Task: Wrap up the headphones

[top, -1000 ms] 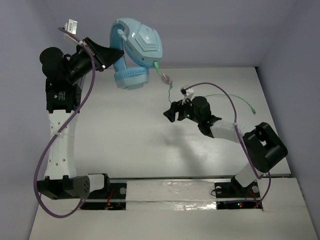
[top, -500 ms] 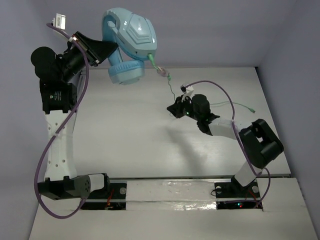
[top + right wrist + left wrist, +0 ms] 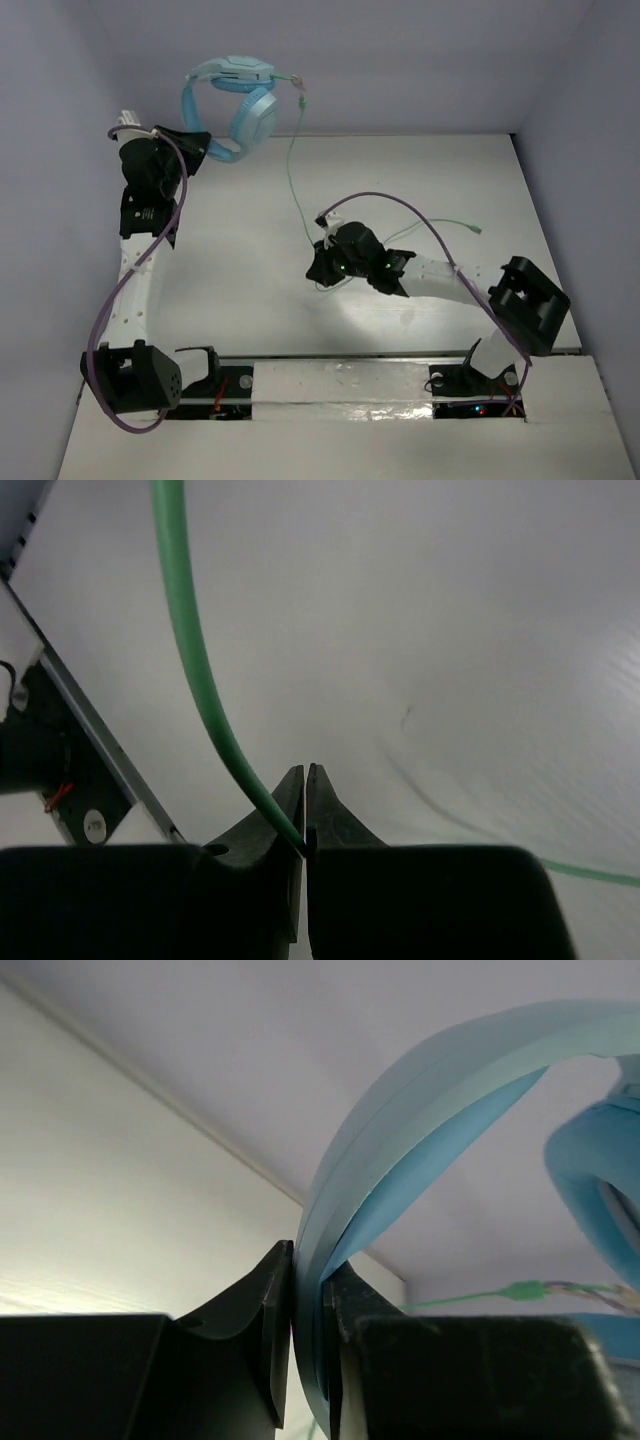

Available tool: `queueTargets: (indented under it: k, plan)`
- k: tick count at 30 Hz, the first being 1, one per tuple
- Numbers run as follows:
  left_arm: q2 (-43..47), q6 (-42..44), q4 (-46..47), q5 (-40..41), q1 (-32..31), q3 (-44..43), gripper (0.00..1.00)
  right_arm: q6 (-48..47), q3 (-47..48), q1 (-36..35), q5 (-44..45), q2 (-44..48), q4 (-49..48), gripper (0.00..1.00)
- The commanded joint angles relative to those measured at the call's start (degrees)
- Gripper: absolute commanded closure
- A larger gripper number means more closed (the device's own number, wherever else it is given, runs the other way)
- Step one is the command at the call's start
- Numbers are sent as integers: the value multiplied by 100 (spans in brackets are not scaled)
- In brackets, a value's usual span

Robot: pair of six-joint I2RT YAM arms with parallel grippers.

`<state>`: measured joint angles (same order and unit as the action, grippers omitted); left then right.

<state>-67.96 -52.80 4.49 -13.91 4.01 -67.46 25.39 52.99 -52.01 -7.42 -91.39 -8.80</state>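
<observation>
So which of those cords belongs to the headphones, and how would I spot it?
Start at the white table and look up to the light blue headphones, held at the far left by the left gripper. From one earcup a cable hangs down to the right gripper, which pinches it. It is very thin and pale green, unlike the thicker purple cables looping along the arms.

No writing can be read anywhere. A small label point(image 3: 148, 213) on the left arm point(image 3: 128, 290), at the far left, carries pale print too small to make out.
</observation>
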Motion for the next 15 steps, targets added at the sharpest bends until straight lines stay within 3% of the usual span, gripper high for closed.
queueTargets:
  k: [1,2,7,10,15]
  plan:
    - [249,444,307,1837,47,110,100,90,141,-229,951,560,1606,100]
    - [222,646,307,2257,47,171,100,54,315,-309,1214,683,1862,100]
    - [126,858,482,2805,-425,637,100,-358,1492,-994,1997,571,3690,100]
    - [-50,990,552,3245,-892,848,100,-797,2477,-1434,2166,263,4297,100]
    - [-533,1174,728,3255,-1551,990,100,-1307,3690,-1707,2482,16,5035,100]
